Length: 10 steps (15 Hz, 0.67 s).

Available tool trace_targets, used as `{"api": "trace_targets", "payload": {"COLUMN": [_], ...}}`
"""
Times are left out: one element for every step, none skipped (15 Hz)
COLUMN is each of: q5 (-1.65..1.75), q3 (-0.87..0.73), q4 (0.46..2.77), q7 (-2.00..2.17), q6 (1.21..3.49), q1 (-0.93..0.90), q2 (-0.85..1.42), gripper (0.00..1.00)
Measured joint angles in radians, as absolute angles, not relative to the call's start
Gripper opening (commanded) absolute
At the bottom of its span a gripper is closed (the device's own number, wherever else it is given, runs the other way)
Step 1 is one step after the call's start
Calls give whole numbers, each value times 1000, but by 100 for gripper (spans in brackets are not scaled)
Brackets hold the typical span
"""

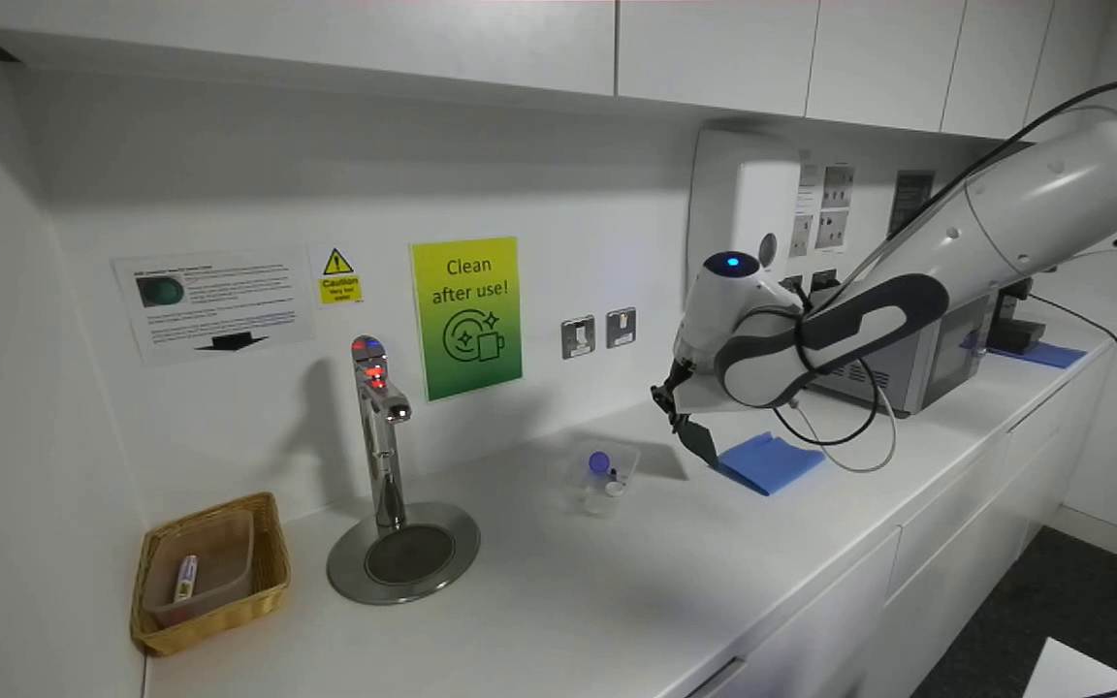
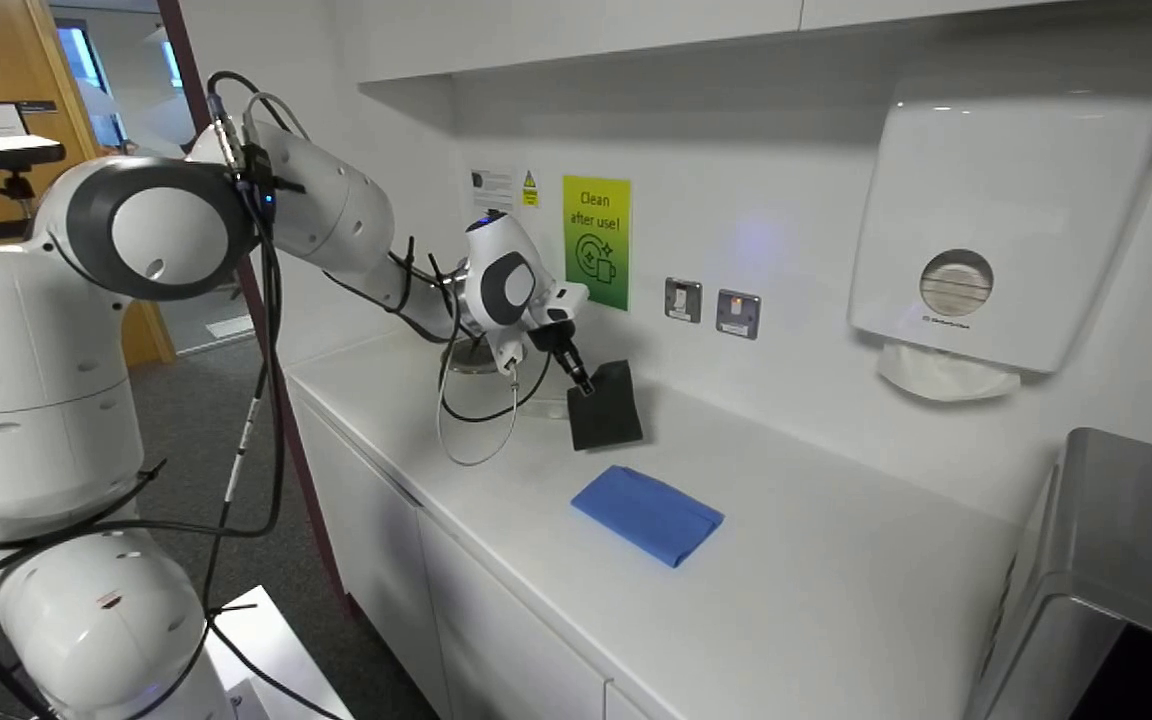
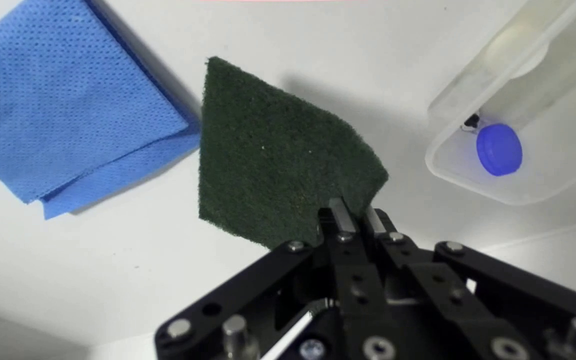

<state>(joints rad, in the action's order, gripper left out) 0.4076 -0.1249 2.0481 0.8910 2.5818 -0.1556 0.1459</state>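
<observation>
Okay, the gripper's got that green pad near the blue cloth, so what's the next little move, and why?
I'd probably lower the gripper a touch: its jaws are shut on the dark green pad, whose shadow falls off to one side, so the pad seems raised, and the wrist view shows white counter between the blue cloth and the translucent plastic tub.

- You carry dark green pad (image 3: 278,155) jutting past gripper (image 3: 359,217), so you need extra width.
- Plastic container (image 3: 558,140) stands between gripper and tap (image 1: 382,456), blocking your low path.
- Open counter (image 2: 816,560) runs from blue cloth (image 2: 648,515) to microwave (image 2: 1136,540); cloth lies low, folded.
- Towel dispenser (image 2: 1016,200) juts from wall (image 1: 607,233) above counter.
- Cupboards (image 1: 714,53) cap your headroom; cable loop (image 2: 474,464) dangles below arm (image 2: 331,210).
</observation>
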Motion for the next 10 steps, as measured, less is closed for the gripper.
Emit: {"api": "trace_targets", "payload": {"q5": [416, 417, 413, 404, 385, 355, 317, 275, 233, 196], "q3": [-121, -116, -109, -101, -91, -80, -68, -55, -43, -32], "q4": [2047, 2044, 2043, 2040, 2037, 2033, 2027, 2017, 2006, 1995], "q7": [914, 933, 944, 953, 956, 956, 954, 951, 946, 939], "q6": [2582, 2582, 2581, 2581, 2581, 2581, 2581, 2581, 2582, 2582], "q1": [-156, -155, -155, -154, -153, -153, -152, -152, -151, -151], "q2": [135, 125, 115, 107, 100, 94, 90, 89, 89, 89], "gripper": [2, 2, 2, 2, 2, 2, 2, 2, 2, 2]}}
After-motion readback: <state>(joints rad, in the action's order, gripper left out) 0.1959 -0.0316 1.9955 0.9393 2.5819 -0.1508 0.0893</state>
